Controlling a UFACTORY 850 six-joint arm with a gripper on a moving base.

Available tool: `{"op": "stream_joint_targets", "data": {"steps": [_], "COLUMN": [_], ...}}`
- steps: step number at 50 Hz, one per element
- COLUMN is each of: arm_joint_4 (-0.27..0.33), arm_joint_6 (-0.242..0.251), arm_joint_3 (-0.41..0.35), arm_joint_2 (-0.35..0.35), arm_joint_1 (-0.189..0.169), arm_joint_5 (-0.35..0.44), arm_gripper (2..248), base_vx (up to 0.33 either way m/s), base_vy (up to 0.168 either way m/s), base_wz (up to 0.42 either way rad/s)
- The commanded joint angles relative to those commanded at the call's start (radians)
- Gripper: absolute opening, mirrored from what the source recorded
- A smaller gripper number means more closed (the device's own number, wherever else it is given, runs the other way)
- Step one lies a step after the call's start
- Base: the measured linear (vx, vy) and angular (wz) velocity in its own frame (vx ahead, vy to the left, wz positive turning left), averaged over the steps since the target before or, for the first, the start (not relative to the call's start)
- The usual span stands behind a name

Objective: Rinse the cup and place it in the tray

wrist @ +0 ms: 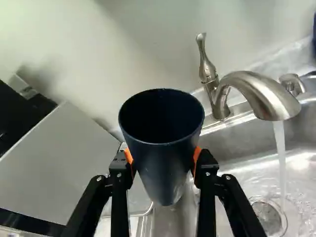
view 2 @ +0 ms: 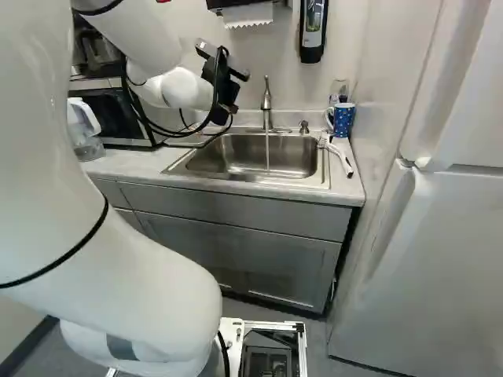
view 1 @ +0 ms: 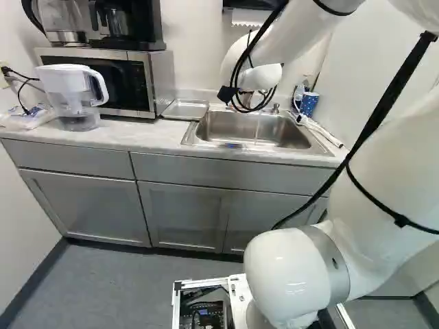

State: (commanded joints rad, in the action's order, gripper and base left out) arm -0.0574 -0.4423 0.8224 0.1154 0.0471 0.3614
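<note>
Beside the tray (view 1: 185,109), the gripper (wrist: 163,159) held the dark cup (wrist: 162,148) from both sides below its rim, a sound hold; it seemed light, stiff, probably slippery once wet. Next came the running tap (wrist: 261,96).

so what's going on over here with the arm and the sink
A white robot arm is holding a dark navy, tapered cup in its black gripper with orange pads. The cup is beside the curved silver faucet, whose water is running into the stainless steel sink. It isn't under the stream, and it isn't in the shallow metal tray next to the sink either.
</note>
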Motion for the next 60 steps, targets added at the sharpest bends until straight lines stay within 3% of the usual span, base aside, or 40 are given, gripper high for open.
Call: {"op": "stream_joint_targets", "data": {"steps": [44, 60], "arm_joint_4": [0.000, 0.000], "arm_joint_6": [0.463, 0.463], "arm_joint_3": [0.000, 0.000], "arm_joint_2": [0.000, 0.000], "arm_joint_1": [0.000, 0.000], "arm_joint_5": [0.000, 0.000], "arm_gripper": [125, 125], "base_vx": [0.000, 0.000], "base_vy": [0.000, 0.000], "base_wz": [0.000, 0.000]}}
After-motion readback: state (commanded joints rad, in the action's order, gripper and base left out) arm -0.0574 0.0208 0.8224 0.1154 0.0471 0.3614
